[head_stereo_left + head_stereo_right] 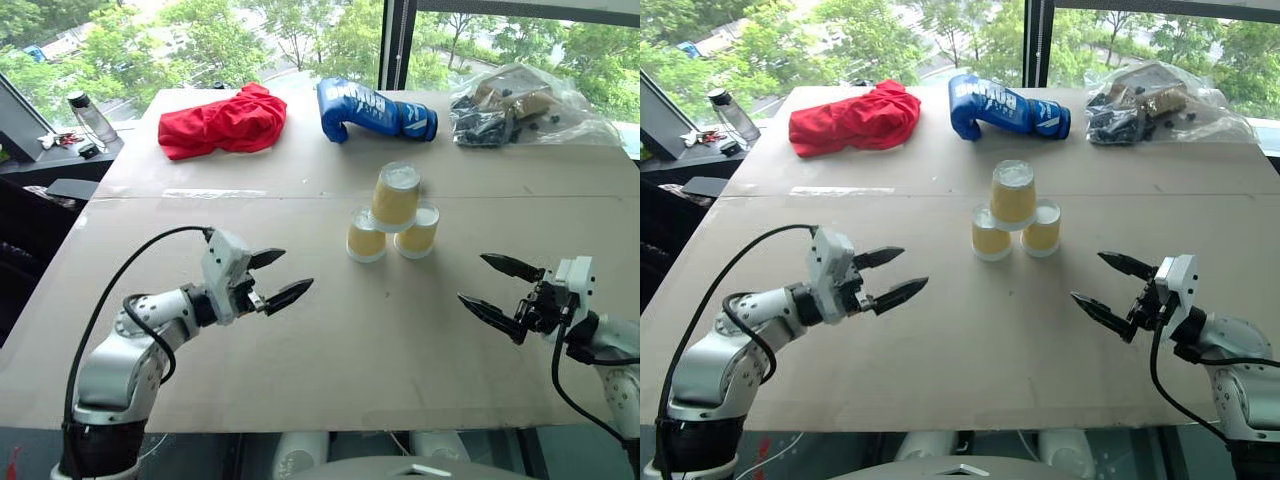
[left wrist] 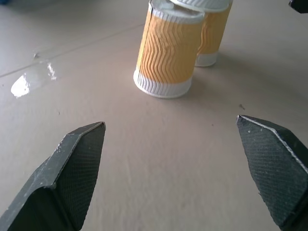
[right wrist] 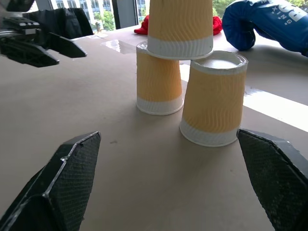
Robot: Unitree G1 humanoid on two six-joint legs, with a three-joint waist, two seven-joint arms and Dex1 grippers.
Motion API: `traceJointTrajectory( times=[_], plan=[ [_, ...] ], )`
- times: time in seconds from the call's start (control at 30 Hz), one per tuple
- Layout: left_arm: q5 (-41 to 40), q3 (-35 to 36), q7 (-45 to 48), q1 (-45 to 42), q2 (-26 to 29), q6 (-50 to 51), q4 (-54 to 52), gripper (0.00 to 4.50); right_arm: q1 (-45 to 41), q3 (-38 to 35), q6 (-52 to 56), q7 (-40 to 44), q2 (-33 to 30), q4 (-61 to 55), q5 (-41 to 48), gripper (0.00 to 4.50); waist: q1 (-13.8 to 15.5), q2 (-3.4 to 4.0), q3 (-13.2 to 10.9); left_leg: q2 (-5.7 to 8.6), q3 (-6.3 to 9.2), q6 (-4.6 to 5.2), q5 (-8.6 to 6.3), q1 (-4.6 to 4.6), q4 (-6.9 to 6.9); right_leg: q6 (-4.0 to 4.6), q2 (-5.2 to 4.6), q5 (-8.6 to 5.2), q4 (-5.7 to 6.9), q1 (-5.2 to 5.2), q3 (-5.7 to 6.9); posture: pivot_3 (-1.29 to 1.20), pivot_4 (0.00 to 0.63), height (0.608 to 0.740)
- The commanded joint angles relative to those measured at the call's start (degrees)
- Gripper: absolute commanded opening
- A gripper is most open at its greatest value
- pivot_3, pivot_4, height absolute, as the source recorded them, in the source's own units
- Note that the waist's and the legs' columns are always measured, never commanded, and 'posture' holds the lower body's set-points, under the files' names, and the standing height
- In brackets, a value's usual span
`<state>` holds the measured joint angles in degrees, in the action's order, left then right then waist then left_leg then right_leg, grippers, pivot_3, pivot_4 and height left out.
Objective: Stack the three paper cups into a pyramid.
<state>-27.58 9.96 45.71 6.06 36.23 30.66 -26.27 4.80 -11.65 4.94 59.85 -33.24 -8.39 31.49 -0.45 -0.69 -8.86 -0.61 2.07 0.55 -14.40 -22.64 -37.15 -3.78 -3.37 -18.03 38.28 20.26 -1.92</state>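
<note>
Three paper cups stand mid-counter as a pyramid: two inverted side by side, third upside down on both. Top cup's upper part is cut off in the right wrist view; in the left wrist view the far base cup is half hidden behind the near one. Left gripper and right gripper flank the stack, well apart from it, fingers spread wide, holding nothing. Far edge: red cloth, blue boxing glove, plastic bag, contents hard to make out.
</note>
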Motion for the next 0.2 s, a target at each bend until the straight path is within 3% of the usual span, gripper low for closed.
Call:
traceJointTrajectory(
  times=[0.03, 0.2],
  plan=[
    [4.4, -2.6, -4.3, 3.9, -1.9, -3.5, -3.5, 4.47, -1.2, -0.1, -5.9, 2.1, 0.3, 5.7, -2.8, 4.50, 0.2, 0.02, 0.0, 0.01, 0.01, 0.00, 0.00, 0.00, 0.00, 0.00, 0.01, 0.00, -0.01, 0.00, -0.01, 0.00, 0.150, 0.740],
    [9.2, -5.2, -7.3, 5.8, -3.2, -6.7, -2.3, 4.47, -2.3, 0.5, -8.8, 3.6, 0.4, 10.3, -4.4, 4.50, 0.2, 0.02, 0.0, 0.03, 0.01, 0.00, 0.00, 0.01, 0.01, 0.00, 0.02, 0.00, -0.01, -0.02, -0.03, 0.00, 0.150, 0.740]
  ],
)
